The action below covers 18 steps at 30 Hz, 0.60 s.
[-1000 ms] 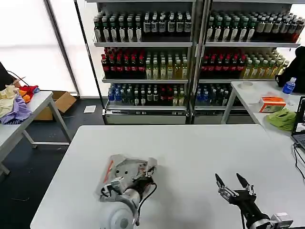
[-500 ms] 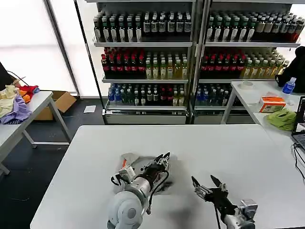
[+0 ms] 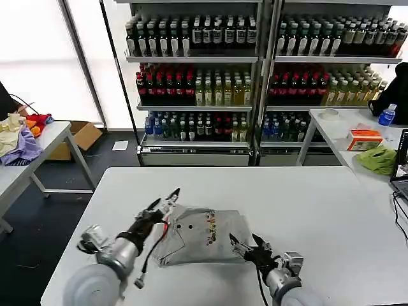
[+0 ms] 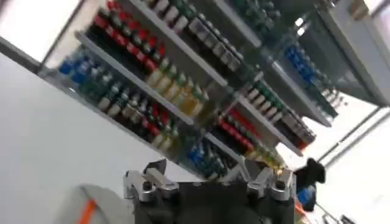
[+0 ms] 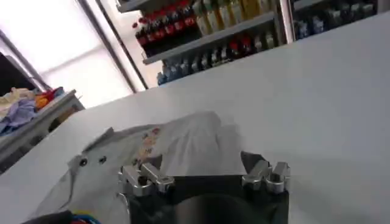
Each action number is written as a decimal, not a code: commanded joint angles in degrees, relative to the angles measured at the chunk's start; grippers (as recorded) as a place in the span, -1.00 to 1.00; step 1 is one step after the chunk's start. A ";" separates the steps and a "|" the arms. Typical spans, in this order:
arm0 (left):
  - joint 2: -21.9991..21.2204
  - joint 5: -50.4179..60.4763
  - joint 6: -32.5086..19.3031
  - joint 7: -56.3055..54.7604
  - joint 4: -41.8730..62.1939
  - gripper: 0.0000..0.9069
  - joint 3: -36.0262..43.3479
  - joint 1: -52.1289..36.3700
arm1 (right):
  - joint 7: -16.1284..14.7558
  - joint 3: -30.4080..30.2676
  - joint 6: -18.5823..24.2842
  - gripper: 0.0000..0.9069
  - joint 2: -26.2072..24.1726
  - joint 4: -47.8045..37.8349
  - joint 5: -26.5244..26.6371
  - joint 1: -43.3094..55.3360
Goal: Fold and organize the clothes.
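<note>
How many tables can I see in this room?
3: the big white table in front of the robot, holding the shirt; one at far left with a clothes pile; one at far right. Others may be hidden.

Large white rectangular table [image 3: 319, 197], matte top, in the foreground. Behind it, two tall white metal shelving units [image 3: 264, 83] packed with rows of bottled drinks [image 3: 191, 89]: dark bottles on top, red and yellow-green in the middle, blue-labelled at the bottom. White side table at far left [image 3: 44, 143] carries a heap of yellow, purple and red clothes [image 3: 19, 137]. Brown cardboard box [image 3: 80, 137] on the dark floor beside it. Second white table at right [image 3: 331, 131] holds a crumpled green cloth [image 3: 377, 158], an orange-and-white box [image 3: 363, 139], a blue-capped plastic water bottle [image 3: 386, 115] and a white tape roll [image 3: 329, 113].
</note>
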 commanded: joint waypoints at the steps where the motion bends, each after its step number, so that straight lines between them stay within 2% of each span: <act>1: 5.39 -9.09 0.27 -0.37 -6.15 1.00 -15.22 6.00 | 4.20 -6.60 0.53 -1.00 6.81 -12.50 2.19 8.97; 7: 4.73 -9.18 0.27 -0.89 -5.75 1.00 -17.11 7.25 | 1.70 -5.64 2.65 -1.00 5.75 -10.38 2.89 6.89; 9: 4.86 -9.18 0.27 -1.83 -5.22 1.00 -17.54 6.77 | 0.64 -4.75 2.68 -1.00 4.96 -8.68 4.57 5.93; 13: 4.93 -9.17 0.27 -1.99 -4.14 1.00 -18.45 5.90 | -3.40 -2.02 3.74 -1.00 2.23 -5.70 6.63 3.68; 14: 4.96 -9.24 0.25 -1.83 -3.85 1.00 -18.79 6.00 | -5.56 -1.07 3.74 -1.00 0.83 -4.88 6.63 3.20; 18: 5.07 -9.49 0.24 -1.11 -2.65 1.00 -19.94 6.72 | -7.98 3.22 1.93 -1.00 -3.65 -2.16 7.21 2.32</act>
